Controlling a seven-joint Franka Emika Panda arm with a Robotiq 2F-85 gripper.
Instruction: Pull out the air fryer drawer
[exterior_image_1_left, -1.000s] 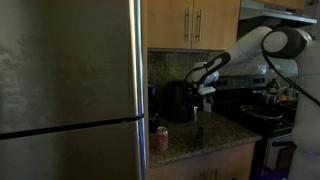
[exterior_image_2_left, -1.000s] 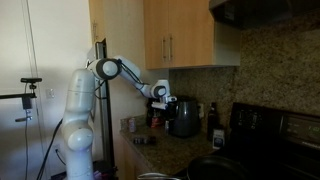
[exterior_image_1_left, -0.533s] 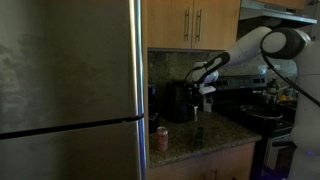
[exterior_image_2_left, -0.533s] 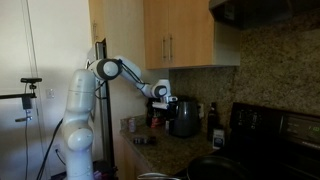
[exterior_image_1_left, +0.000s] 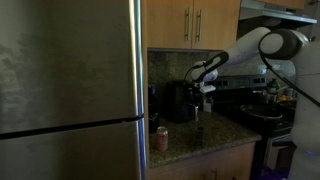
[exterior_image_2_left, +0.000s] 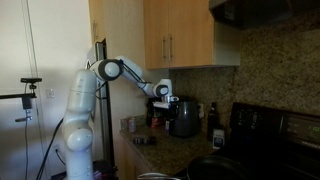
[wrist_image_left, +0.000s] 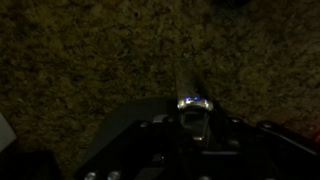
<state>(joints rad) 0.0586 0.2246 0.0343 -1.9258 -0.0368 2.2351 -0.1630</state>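
Observation:
The black air fryer (exterior_image_1_left: 180, 102) stands on the granite counter against the backsplash; it also shows in an exterior view (exterior_image_2_left: 185, 118). My gripper (exterior_image_1_left: 203, 87) is at the fryer's upper front side, gripping the drawer's handle, and shows in an exterior view (exterior_image_2_left: 166, 98) too. The wrist view is very dark. It shows my gripper's black body (wrist_image_left: 140, 145) below, with a shiny handle-like part (wrist_image_left: 193, 102) at its middle and speckled counter beyond. The jaws are partly open, closed on the fryer drawer's handle.
A tall steel fridge (exterior_image_1_left: 70, 90) fills the near side. A small orange-red can (exterior_image_1_left: 162, 138) stands on the counter edge. Wooden cabinets (exterior_image_1_left: 195, 22) hang above. A stove with a pan (exterior_image_1_left: 262, 113) is beside the counter, and a dark bottle (exterior_image_2_left: 212, 117) stands past the fryer.

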